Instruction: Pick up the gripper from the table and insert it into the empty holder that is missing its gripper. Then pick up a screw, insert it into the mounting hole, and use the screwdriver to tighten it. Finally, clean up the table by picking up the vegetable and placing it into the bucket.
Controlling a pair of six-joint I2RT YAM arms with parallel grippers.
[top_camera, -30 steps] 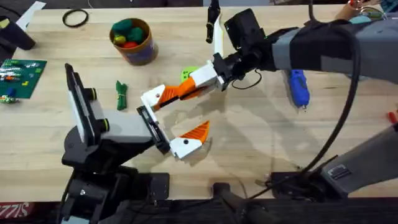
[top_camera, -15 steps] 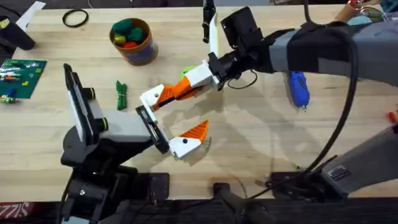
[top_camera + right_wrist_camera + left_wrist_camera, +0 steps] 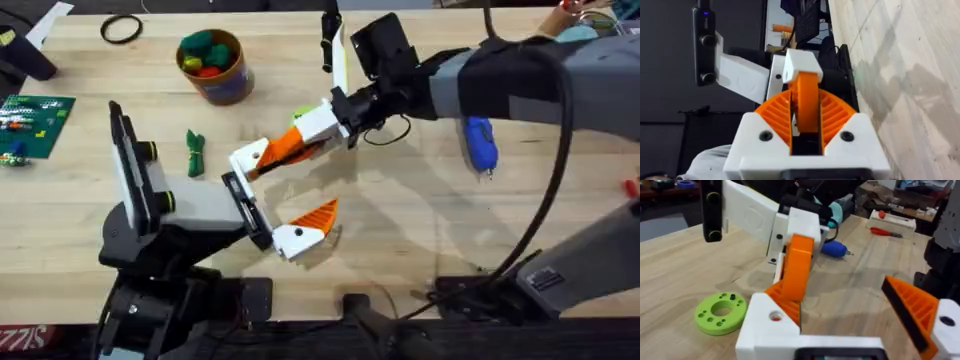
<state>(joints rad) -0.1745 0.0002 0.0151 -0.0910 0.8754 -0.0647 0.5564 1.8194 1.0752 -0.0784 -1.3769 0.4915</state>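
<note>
Wooden table (image 3: pixel 420 230): right jaws (image 3: pixel 318 128) clamp orange gripper (image 3: pixel 285 148), "ZZIS" btm-left.

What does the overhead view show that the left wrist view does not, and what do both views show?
Only the overhead view shows the bucket and the vegetable.

Only the left wrist view shows the holes in the green disc.

Both show the gripper held by the right gripper, and the screwdriver lying on the table.
</note>
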